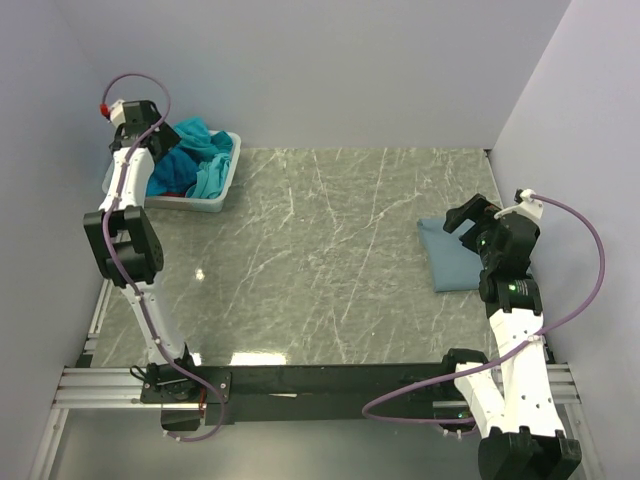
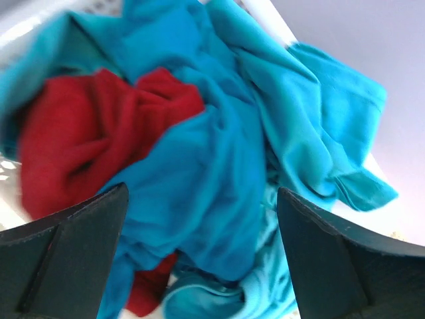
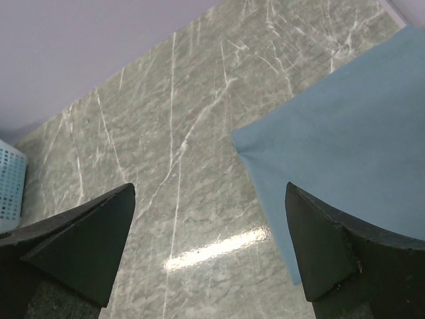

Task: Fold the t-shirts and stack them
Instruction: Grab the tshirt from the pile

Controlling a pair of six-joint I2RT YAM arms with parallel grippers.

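Several crumpled t-shirts lie in the white basket (image 1: pixel 222 190) at the far left: a bright teal-blue one (image 2: pixel 199 179), a turquoise one (image 2: pixel 312 119) and a red one (image 2: pixel 86 139). My left gripper (image 1: pixel 150 135) hangs open just above this pile; in its wrist view the gripper (image 2: pixel 199 252) has its jaws spread wide over the teal-blue cloth and holds nothing. A folded slate-blue t-shirt (image 1: pixel 452 258) lies flat at the right of the table. My right gripper (image 1: pixel 470 222) is open and empty above its left corner (image 3: pixel 345 146).
Purple walls close the table on the left, back and right. The grey marbled tabletop (image 1: pixel 320 260) spreads between basket and folded shirt. A corner of the basket shows in the right wrist view (image 3: pixel 10 189).
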